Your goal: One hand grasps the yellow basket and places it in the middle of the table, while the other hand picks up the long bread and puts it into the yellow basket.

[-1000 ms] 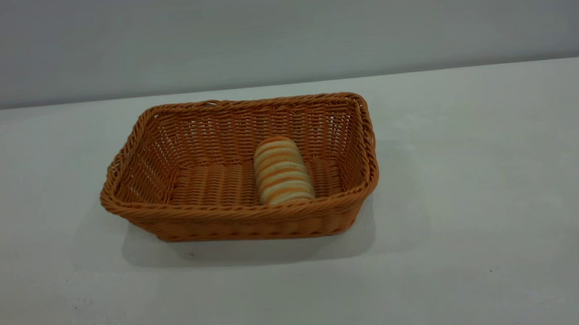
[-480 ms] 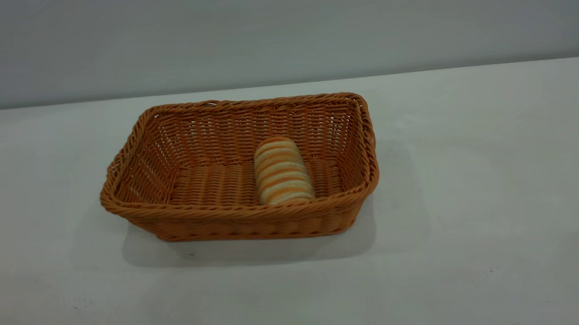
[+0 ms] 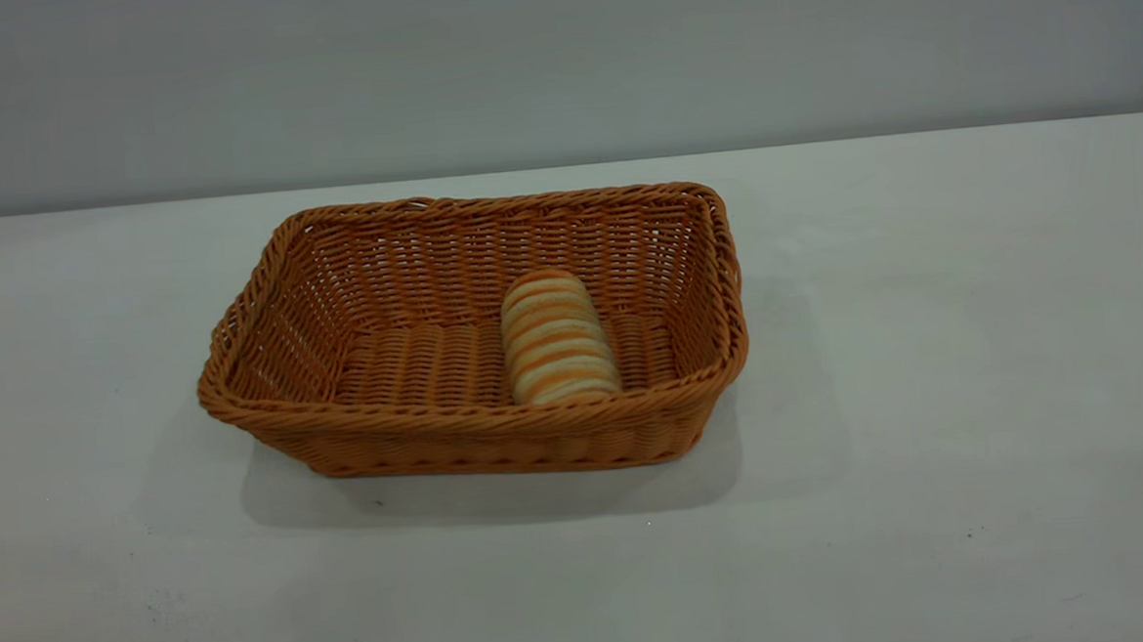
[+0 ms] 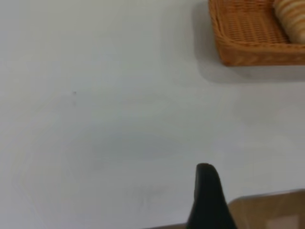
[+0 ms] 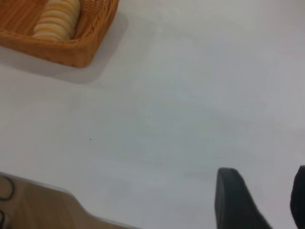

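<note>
Nothing is being seen to have moved since the earlier frames: the orange-tan basket (image 3: 470, 341) and the long bread (image 3: 558, 338) are being kept in the same places, and neither arm is being shown in the exterior view.

The basket is being shown as a rectangular wicker piece, orange-tan, with a braided rim and sloping open-weave sides, resting flat near the middle of the white tabletop (image 3: 927, 390). The bread is being held inside it, on the woven floor, right of the basket's centre. It is an oblong roll with rounded ends, banded crosswise in cream and golden orange. Its long axis is being directed from the near rim toward the far wall, across the basket's longer side, with the near end just behind the near rim.

A few small dark specks are being shown on the tabletop, and a plain grey wall is being seen behind it.

In the left wrist view only one black tapered finger of the left claw (image 4: 208, 200) is being shown, near the tabletop's edge and well apart from the basket; its state cannot be told. In the right wrist view the right claw (image 5: 262, 198) is being held with its two dark fingers apart, over bare tabletop, likewise well apart from the basket.
</note>
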Robot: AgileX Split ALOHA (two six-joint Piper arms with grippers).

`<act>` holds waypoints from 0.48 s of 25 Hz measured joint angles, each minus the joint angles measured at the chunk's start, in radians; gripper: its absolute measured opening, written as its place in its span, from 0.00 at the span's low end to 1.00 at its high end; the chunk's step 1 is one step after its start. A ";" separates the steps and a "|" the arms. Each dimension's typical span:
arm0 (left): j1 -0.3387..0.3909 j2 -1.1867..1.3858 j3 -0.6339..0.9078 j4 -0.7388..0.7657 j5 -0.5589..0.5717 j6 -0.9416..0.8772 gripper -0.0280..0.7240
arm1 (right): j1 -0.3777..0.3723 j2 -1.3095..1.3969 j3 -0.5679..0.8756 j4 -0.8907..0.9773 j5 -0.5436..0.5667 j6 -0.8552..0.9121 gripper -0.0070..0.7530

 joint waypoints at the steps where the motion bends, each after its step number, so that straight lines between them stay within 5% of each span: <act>1: 0.000 0.000 0.000 -0.004 0.000 0.001 0.78 | 0.000 0.000 0.000 0.000 0.000 0.000 0.45; 12: 0.001 0.000 0.001 -0.007 0.000 0.001 0.78 | 0.000 0.000 0.000 -0.002 0.000 0.000 0.45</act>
